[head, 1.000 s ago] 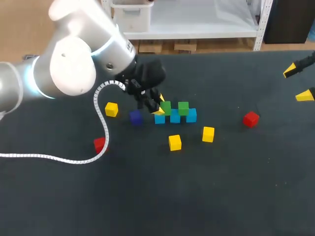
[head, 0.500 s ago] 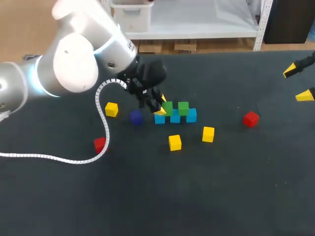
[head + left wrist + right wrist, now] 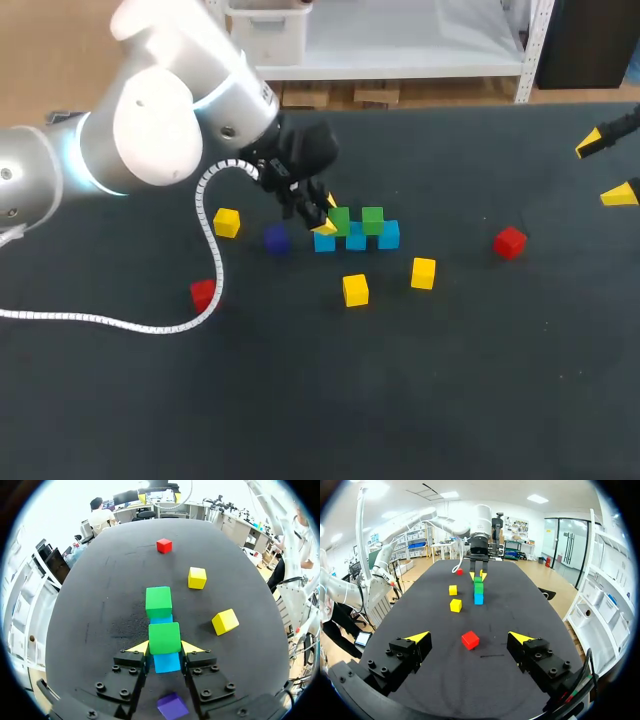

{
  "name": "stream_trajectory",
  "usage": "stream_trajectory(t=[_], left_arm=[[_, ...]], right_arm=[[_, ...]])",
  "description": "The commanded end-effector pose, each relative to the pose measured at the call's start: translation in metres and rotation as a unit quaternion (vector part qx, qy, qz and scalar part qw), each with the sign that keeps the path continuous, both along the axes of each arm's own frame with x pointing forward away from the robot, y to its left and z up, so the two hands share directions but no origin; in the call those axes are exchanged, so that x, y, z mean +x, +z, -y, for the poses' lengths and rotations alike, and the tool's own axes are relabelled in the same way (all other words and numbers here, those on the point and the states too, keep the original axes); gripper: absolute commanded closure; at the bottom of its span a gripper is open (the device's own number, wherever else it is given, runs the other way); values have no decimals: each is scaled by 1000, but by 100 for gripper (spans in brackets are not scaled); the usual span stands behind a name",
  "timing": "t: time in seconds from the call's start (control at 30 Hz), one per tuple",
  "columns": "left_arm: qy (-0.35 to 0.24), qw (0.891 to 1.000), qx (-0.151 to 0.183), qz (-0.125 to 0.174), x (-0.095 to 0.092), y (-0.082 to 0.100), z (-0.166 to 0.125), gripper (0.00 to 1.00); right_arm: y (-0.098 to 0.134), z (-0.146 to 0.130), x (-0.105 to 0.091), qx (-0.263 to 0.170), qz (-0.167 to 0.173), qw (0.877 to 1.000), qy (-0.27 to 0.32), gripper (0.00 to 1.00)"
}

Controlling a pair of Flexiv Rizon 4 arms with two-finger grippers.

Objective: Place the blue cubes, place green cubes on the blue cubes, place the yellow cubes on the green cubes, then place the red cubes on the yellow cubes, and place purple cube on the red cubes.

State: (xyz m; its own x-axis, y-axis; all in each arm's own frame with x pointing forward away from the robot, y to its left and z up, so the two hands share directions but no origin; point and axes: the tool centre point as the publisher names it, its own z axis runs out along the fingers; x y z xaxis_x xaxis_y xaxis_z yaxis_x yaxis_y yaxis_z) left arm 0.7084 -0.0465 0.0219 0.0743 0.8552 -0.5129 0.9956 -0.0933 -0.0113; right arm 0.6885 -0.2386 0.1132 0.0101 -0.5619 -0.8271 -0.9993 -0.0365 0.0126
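Near green cube [image 3: 164, 637]: seated level on the row of blue cubes [image 3: 166, 662], apart from the far green cube [image 3: 158, 601] by a small gap. Right between the yellow tips of the left gripper [image 3: 165, 648], one tip against each side, so clamped on it as far as can be judged. Blue row running straight ahead of that gripper, fingers closing across it. Hence, probably, a plain opening and a lift straight up, with no sideways drag that could knock the far green cube. Purple cube [image 3: 172, 706] under the gripper's body, close to the row's end. Next by the task, yellow: near yellow cube [image 3: 355, 290] and right yellow cube [image 3: 423, 272] beside the row, left yellow cube [image 3: 227, 222] beyond the purple one, all nearer the left arm. Right gripper [image 3: 605, 168] well apart at the table's right edge, fingers wide and holding nothing, red cube [image 3: 470, 640] ahead of it. Table [image 3: 450, 400] dark, flat and matte, with free room around the stack.
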Motion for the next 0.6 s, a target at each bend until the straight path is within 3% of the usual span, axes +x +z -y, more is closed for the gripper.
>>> stream_trajectory(t=[0.03, 0.6], left_arm=[[-4, 1000, 2, -2, 4, -1, 2, 100], [-9, 1000, 9, 1, 3, 0, -3, 100]], right_arm=[[0, 0, 0, 0, 0, 1000, 0, 0], [0, 0, 0, 0, 0, 1000, 0, 0]])
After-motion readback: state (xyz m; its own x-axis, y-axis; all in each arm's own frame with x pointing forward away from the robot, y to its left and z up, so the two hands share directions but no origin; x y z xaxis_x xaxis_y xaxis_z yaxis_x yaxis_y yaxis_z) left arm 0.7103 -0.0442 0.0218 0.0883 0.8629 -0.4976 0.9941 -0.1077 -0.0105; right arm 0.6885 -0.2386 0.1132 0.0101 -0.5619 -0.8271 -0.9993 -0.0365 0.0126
